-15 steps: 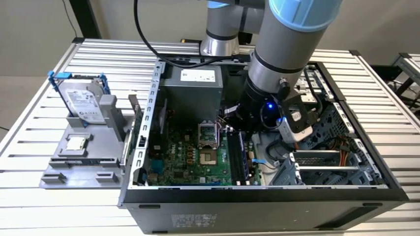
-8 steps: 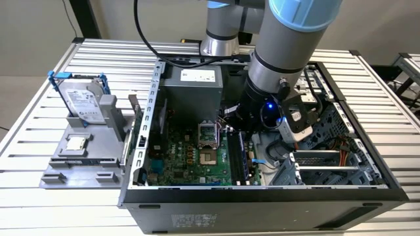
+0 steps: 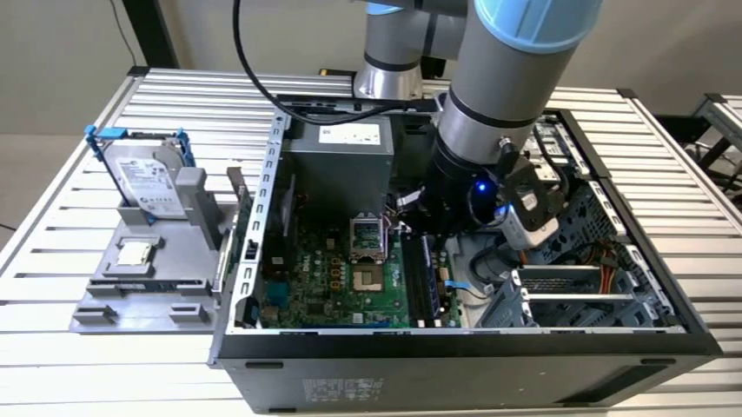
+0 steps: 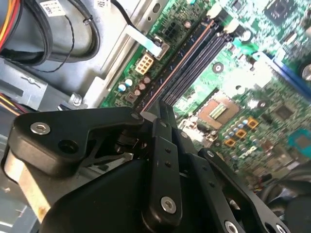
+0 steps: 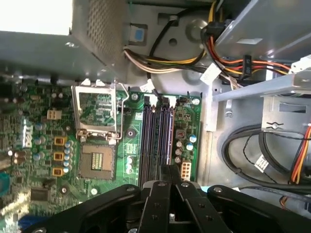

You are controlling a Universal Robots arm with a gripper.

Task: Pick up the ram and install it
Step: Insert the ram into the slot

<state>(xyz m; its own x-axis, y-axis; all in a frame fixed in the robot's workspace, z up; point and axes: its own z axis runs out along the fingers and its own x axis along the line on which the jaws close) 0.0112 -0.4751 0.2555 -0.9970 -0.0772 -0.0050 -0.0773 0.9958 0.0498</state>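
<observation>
1. Exterior view: the arm reaches into the open computer case [image 3: 278, 174] on the slatted worktop [image 3: 93, 347], over the motherboard [image 3: 336, 278].
2. Both wrist views show the gripper [image 5: 170, 182] pressed together, just above the ram [image 4: 167, 80], which stands in a memory slot [image 5: 156, 141].
3. A hard drive [image 3: 145, 178] stands outside the case.

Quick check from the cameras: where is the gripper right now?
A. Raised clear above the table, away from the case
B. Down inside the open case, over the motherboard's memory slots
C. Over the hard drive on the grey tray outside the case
B: in the exterior view the arm reaches into the open case, and both wrist views show the gripper just above the long black memory slots on the motherboard.
</observation>
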